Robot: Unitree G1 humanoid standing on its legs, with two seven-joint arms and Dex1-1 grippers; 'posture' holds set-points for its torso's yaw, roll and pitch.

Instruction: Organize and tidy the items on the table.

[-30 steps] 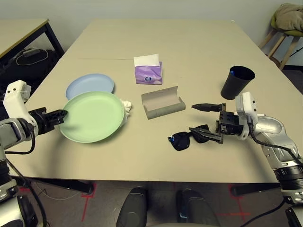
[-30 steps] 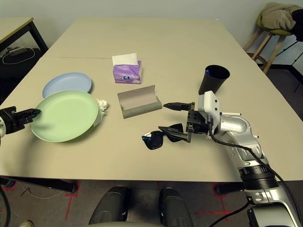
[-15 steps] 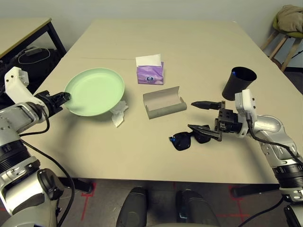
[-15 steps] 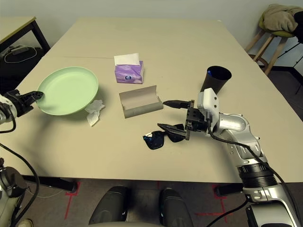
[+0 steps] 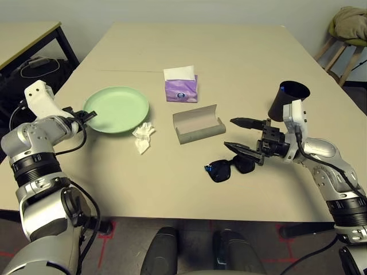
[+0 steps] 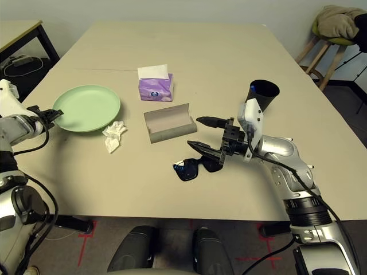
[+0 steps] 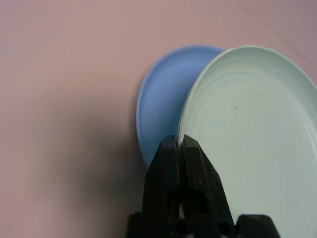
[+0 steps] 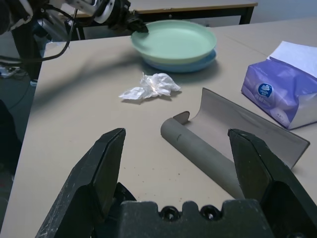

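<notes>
The pale green plate (image 5: 118, 108) is held above the light blue plate (image 7: 157, 111) at the table's left. My left gripper (image 5: 89, 114) is shut on the green plate's near-left rim. A crumpled white tissue (image 5: 143, 135) lies just in front of the plates. The grey glasses case (image 5: 198, 124) lies open in the middle. The black sunglasses (image 5: 226, 168) rest in front of it, partly under my right gripper (image 5: 229, 133). That gripper hovers open with nothing between its fingers. The black cup (image 5: 285, 98) stands behind my right arm.
A purple tissue box (image 5: 180, 86) stands behind the glasses case. The beige table (image 5: 172, 189) has bare room along its front and far half. A black-legged side table (image 5: 28, 34) is at the far left, and a stool with cloth (image 5: 350, 26) at the far right.
My left gripper carried the green plate away from me and brought it over the blue plate, leaving the tissue uncovered. The right gripper shifted slightly left above the sunglasses.
</notes>
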